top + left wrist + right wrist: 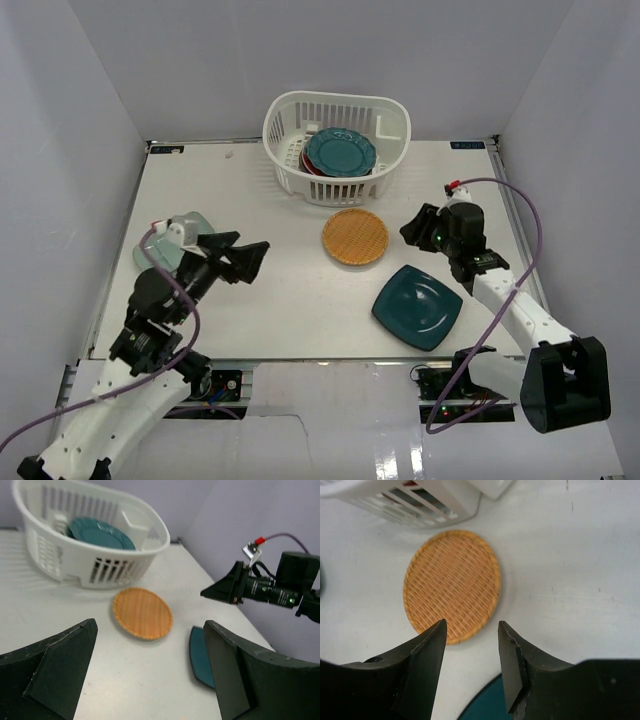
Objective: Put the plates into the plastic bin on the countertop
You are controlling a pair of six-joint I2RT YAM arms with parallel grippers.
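Both grippers are hovering open over the countertop (280,310), with three plates lying outside the bin (290,105).
The left gripper (250,250) is hanging with its jaws spread wide and empty; the green plate (193,222) is lying behind it, partly under its arm, and the orange plate (355,237) is sitting ahead of its fingertips. Farther ahead, the bin is holding the scalloped plate (340,152) on top of others. The right gripper (471,624) is pointing at the orange plate with jaws parted, nothing between them; the square plate (417,306) is lying just behind it.
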